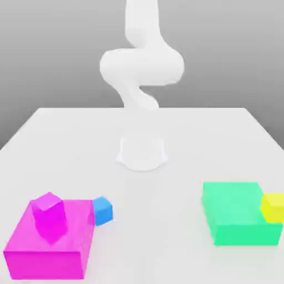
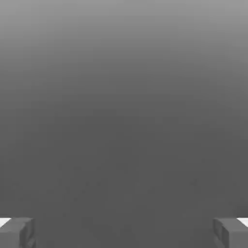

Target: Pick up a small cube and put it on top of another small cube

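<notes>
On the white bench [image 1: 183, 144], the arm [image 1: 141, 66] rises from its round base [image 1: 142, 153] at the centre rear and twists upward out of the exterior view.

In the hand view, the hand [image 2: 124, 232] has its two grey fingertips [image 2: 17, 232] set at opposite edges of the frame — spread wide, with nothing between them. Behind them lies plain grey background.

Objects on the bench, as seen in the exterior view:

- A large magenta block [image 1: 50, 244] sits at the front, toward the exterior view's left. A small magenta cube [image 1: 49, 216] stands on its top face, turned at an angle to the block's edges.
- A small blue cube [image 1: 103, 210] rests on the bench, touching or just beside the magenta block's far corner on the side toward the exterior view's right.
- A large green block [image 1: 236, 216] sits at the front, toward the exterior view's right. A small yellow cube [image 1: 273, 207] sits at its edge on the exterior view's right — whether on the block or against its side cannot be told.

The two large blocks are well apart, with bare bench between them.
</notes>
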